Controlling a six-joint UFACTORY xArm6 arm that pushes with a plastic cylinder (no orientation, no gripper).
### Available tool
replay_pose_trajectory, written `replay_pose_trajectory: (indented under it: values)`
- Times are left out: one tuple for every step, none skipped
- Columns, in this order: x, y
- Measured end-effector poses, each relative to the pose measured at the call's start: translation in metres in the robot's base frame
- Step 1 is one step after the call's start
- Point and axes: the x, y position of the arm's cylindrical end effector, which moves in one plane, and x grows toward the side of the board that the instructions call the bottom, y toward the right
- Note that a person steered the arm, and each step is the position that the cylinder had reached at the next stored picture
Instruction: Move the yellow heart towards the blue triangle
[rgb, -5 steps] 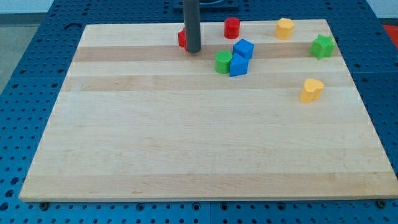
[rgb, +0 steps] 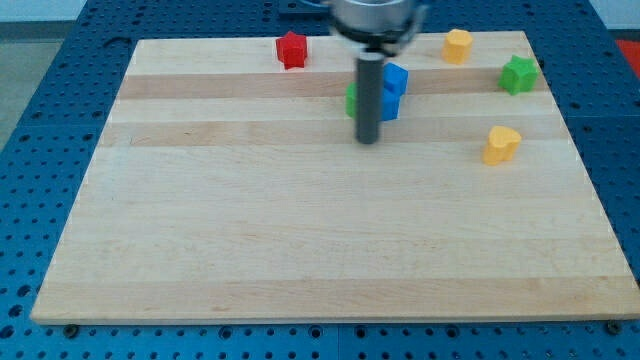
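Note:
The yellow heart (rgb: 501, 144) lies near the view's right edge of the wooden board (rgb: 300, 230). Two blue blocks sit together at the top middle: one (rgb: 397, 78) behind, and one (rgb: 389, 106), which looks like the triangle, half hidden by my rod. A green block (rgb: 351, 100) peeks out on the rod's left. My tip (rgb: 368, 140) rests on the board just below these blocks, well to the left of the yellow heart and not touching it.
A red star (rgb: 291, 50) lies at the top left of middle. Another yellow block (rgb: 457, 45) is at the top right, and a green star (rgb: 518, 75) is near the right edge. The arm's body hides the top middle.
My rod has moved right and down, from beside the red star to just below the blue and green blocks. The red cylinder is now hidden behind the arm. The blocks look unmoved.

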Motion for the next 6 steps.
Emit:
replay_pose_trajectory:
  values:
    - [-0.005, 0.076]
    - [-0.042, 0.146]
    - [-0.02, 0.209]
    - [0.009, 0.198]
    - [0.009, 0.156]
    - [0.012, 0.115]
